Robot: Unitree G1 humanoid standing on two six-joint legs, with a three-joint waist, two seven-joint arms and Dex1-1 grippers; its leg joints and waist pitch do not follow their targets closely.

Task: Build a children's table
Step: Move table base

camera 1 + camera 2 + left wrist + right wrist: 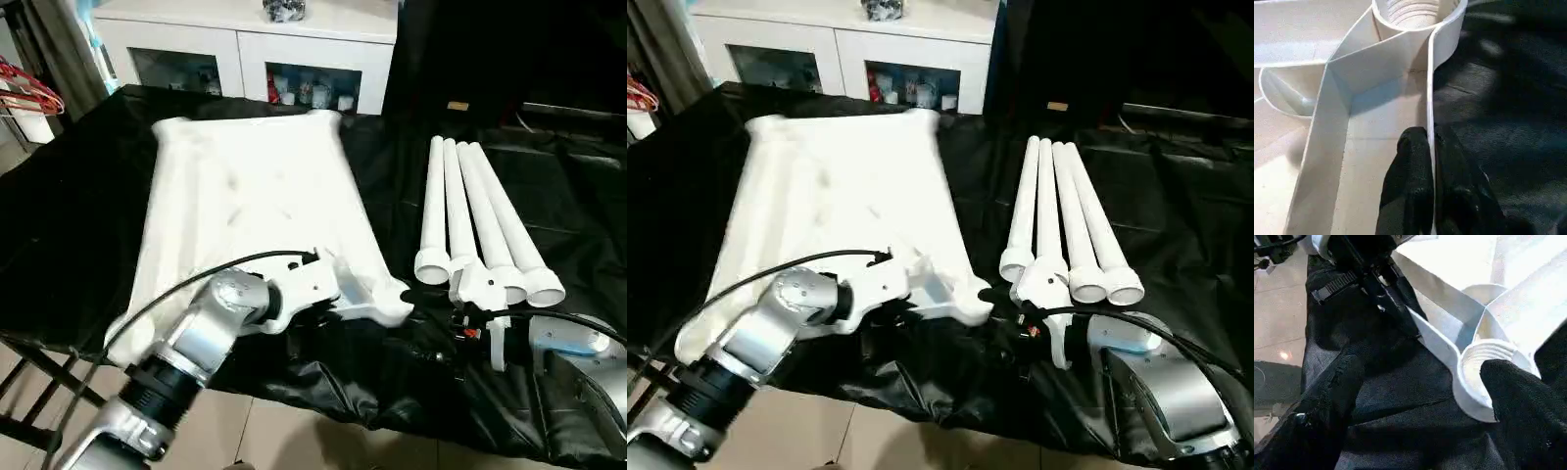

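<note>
The children's table top (245, 186) lies underside up on the black cloth, white and ribbed, with a round threaded socket (1410, 12) at its near right corner. My left gripper (1430, 147) is shut on the thin rim wall of the top, just short of that corner; one finger (1410, 171) is inside the rim and the other outside. My right gripper (1425, 377) is open beside the same corner socket (1484, 367), one fingertip (1518, 387) right next to the socket. Several white tube legs (480, 215) lie side by side to the right of the top.
A white glass-door cabinet (245, 49) stands behind the table. Black cloth (549, 176) covers the work surface and hangs over its near edge, with tiled floor (274, 431) below. Red hangers (29, 93) show at the far left.
</note>
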